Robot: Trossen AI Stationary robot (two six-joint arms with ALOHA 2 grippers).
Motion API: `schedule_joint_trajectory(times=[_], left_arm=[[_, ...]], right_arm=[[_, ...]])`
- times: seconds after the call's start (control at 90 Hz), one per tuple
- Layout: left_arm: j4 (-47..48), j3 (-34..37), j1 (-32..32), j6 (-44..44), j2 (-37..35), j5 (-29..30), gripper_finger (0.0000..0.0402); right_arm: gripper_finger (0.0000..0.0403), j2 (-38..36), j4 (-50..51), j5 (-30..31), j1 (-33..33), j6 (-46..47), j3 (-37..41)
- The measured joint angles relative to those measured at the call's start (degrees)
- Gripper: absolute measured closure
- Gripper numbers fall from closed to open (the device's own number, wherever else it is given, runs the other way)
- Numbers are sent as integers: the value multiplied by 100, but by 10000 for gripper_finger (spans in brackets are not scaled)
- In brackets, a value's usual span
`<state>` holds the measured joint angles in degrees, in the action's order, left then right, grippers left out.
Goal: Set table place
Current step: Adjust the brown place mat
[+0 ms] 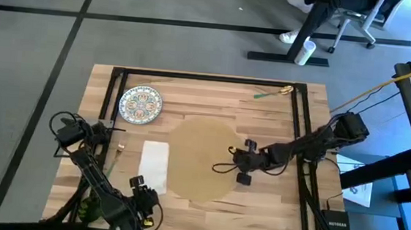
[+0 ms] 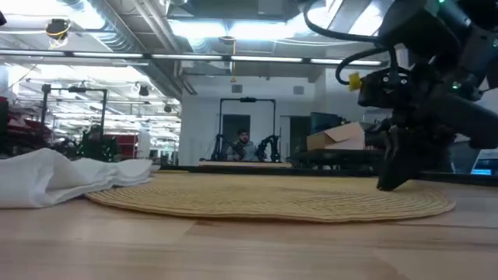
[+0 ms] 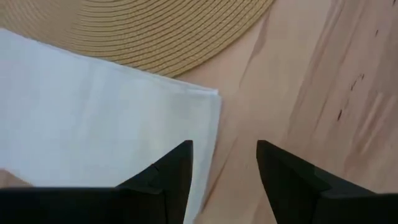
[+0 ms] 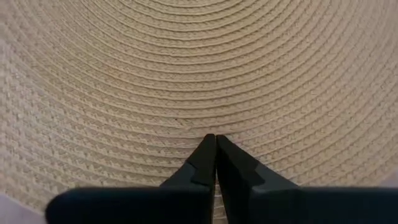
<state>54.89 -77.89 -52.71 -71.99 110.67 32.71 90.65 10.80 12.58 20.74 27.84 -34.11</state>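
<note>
Round tan placemat (image 1: 200, 162) laid flat at middle of wooden surface (image 1: 272, 201). Right gripper (image 4: 215, 163) held low over placemat's right part, fingers pressed together, nothing apparently pinched. Left gripper (image 3: 224, 163) poised at near corner of white napkin (image 1: 154, 166), just left of placemat, fingers spread. Patterned plate (image 1: 141, 102) seen beyond placemat's far-left edge.

**A:** Where's the placemat (image 1: 198, 161)?

**B:** I see it flat on the table (image 1: 272, 201), round, tan, woven in concentric rings, nothing on it. Right gripper (image 1: 232, 163) sits over its right edge, fingers pressed together, tips down at the weave.

**A:** Table?

**B:** Pale wood planks, thin black frame. Left gripper (image 3: 224, 163) is just off the mat's near-left rim, over bare wood.
</note>
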Motion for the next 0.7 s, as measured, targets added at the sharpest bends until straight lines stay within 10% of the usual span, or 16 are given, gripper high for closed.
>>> schedule_joint_trajectory(times=[0.7], left_arm=[[9,2,-11,-20,2,-4,240]], right_arm=[[403,-27,742,299,452,1048,-28]])
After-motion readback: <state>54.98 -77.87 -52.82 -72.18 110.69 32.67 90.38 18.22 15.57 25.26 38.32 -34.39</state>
